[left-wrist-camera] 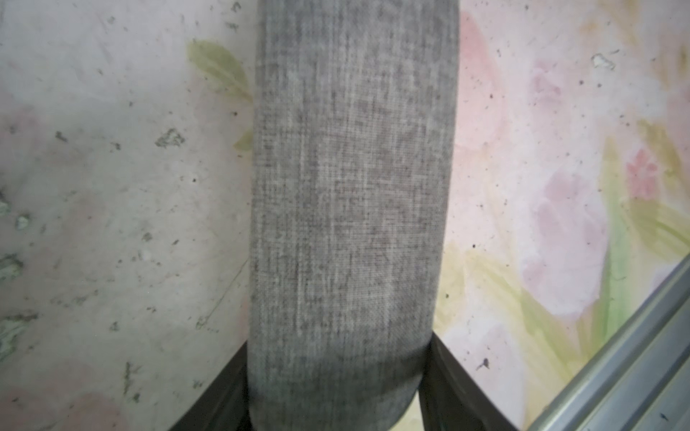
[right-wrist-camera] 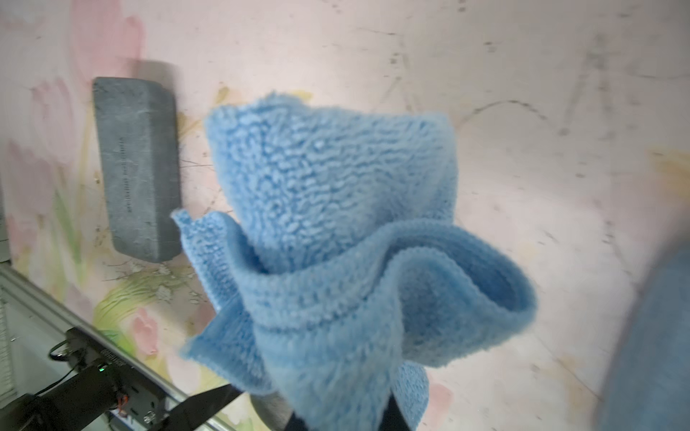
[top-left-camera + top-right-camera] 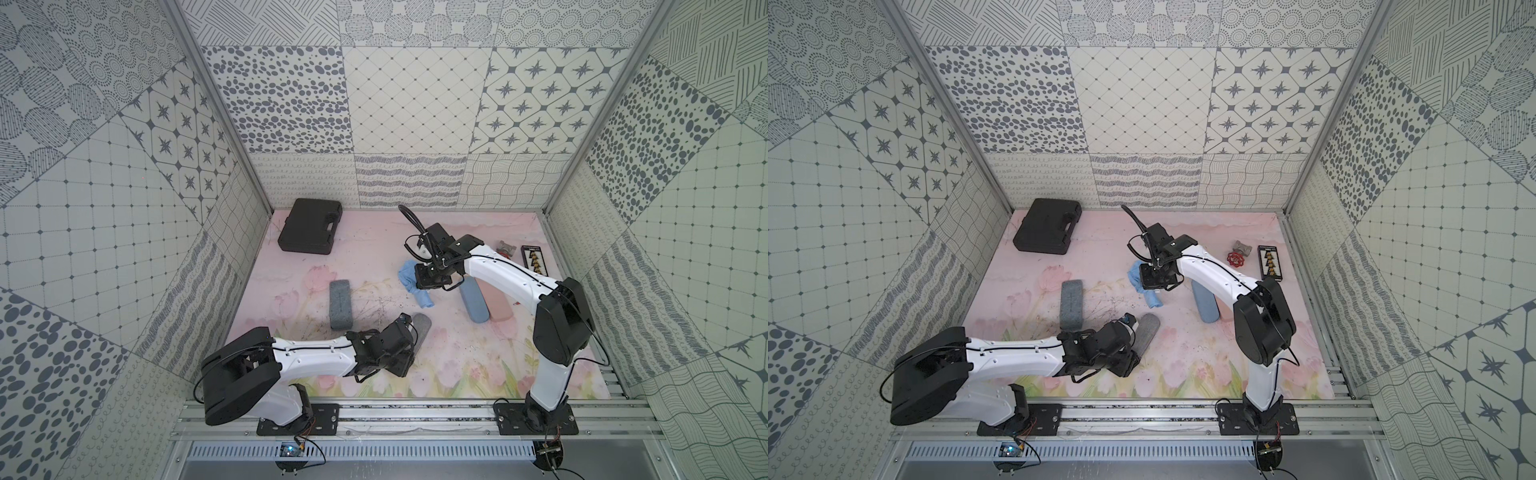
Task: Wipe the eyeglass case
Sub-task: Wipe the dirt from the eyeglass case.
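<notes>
A light grey fabric eyeglass case [image 3: 421,330] [image 3: 1148,331] lies slanted near the front middle of the floral mat. My left gripper [image 3: 409,351] [image 3: 1133,350] is shut on its near end. In the left wrist view the case [image 1: 351,186] fills the middle, with a dark finger pressed against each side, and the gripper [image 1: 336,373] clamps it. My right gripper [image 3: 420,286] [image 3: 1151,283] hovers further back, shut on a crumpled blue cloth [image 3: 409,274] [image 3: 1137,272]. The cloth [image 2: 336,224] bunches up and hides most of the right gripper [image 2: 343,418].
A dark grey case [image 3: 340,305] [image 2: 138,168] lies left of centre. A blue case [image 3: 473,305] and a pink case [image 3: 498,307] lie under the right arm. A black toolbox [image 3: 309,226] sits back left; a red valve [image 3: 1236,257] and a black bit card [image 3: 534,259] sit back right.
</notes>
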